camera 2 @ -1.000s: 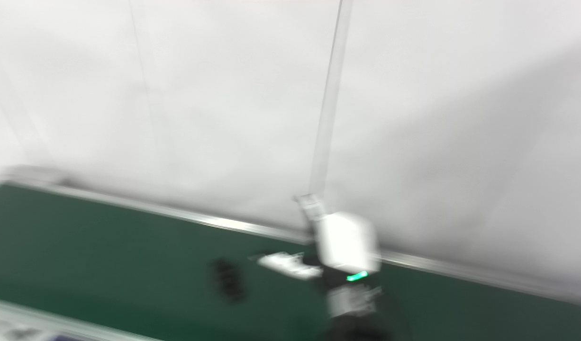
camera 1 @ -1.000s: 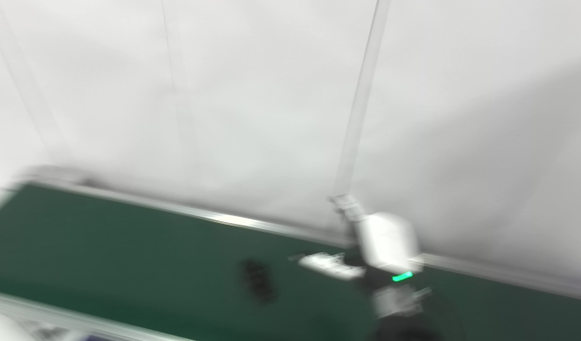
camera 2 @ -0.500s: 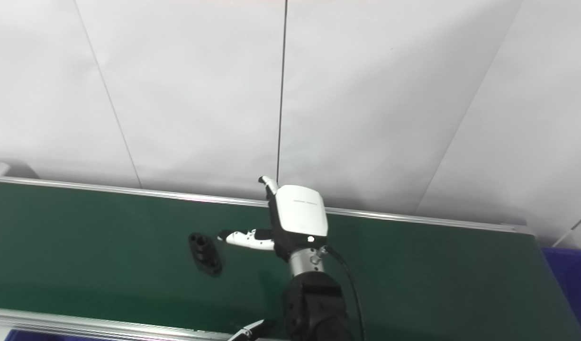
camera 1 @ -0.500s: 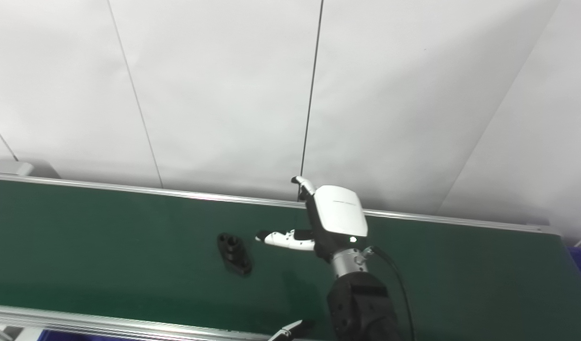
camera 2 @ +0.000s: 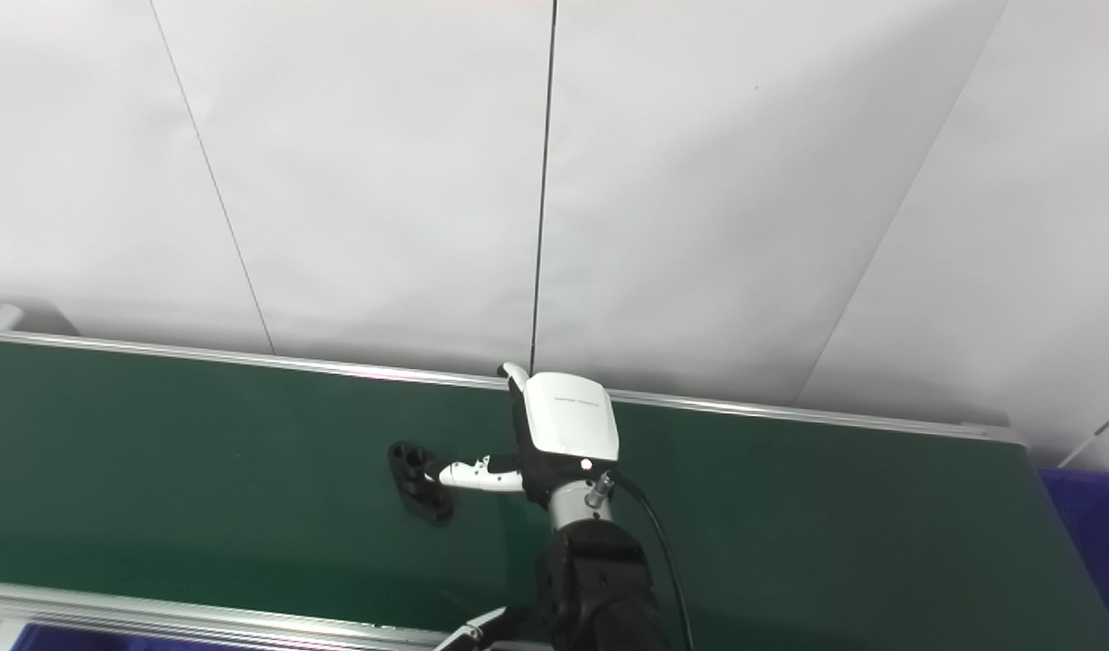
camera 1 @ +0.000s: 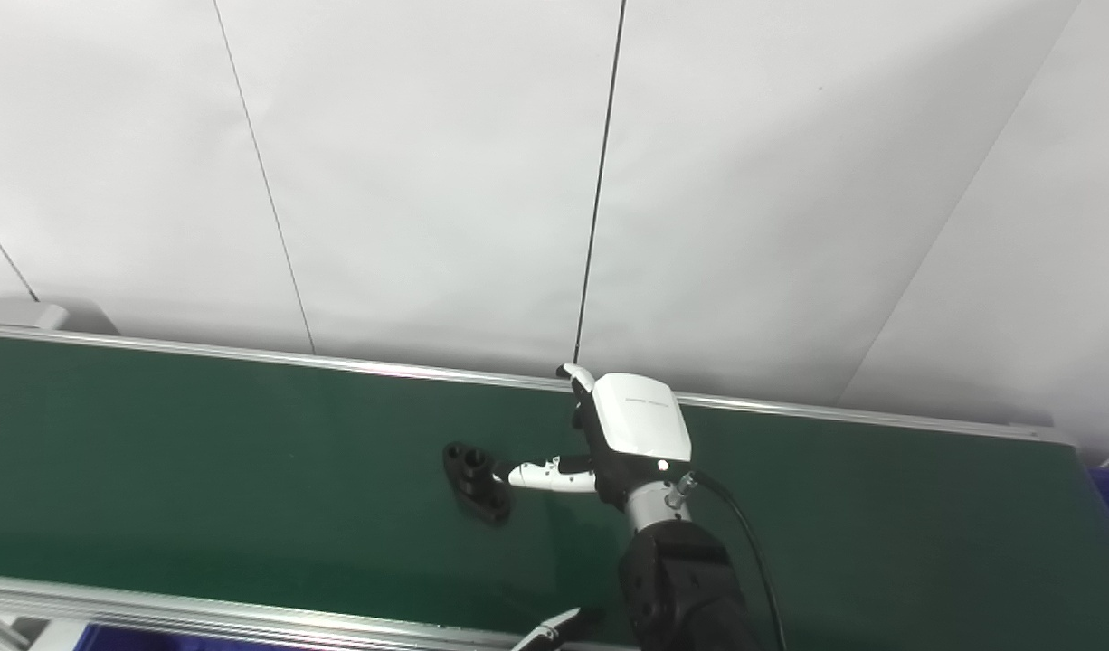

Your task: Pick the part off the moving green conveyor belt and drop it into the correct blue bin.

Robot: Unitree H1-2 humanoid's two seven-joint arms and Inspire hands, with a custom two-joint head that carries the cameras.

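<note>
A black part (camera 1: 476, 471) with round holes lies flat on the green conveyor belt (camera 1: 202, 452), near the belt's middle. My right hand (camera 1: 631, 432) hovers just right of it, white back facing up and fingers pointing at the far rail. It is open, and its thumb (camera 1: 545, 475) stretches left until the tip reaches the part's right edge; I cannot tell whether they touch. Nothing is held. Only one pale fingertip (camera 1: 550, 633) shows at the bottom edge; it may be my left hand.
Silver rails run along the belt's far edge (camera 1: 337, 364) and near edge (camera 1: 202, 617). A white panelled wall stands behind. One corner of a blue bin (camera 2: 1093, 520) shows past the belt's right end, and a blue strip (camera 1: 102, 638) shows below the near rail.
The part has travelled right along the belt and closed the gap to my right thumb. The hand has dropped slightly. The oldest frames are blurred by camera motion.
</note>
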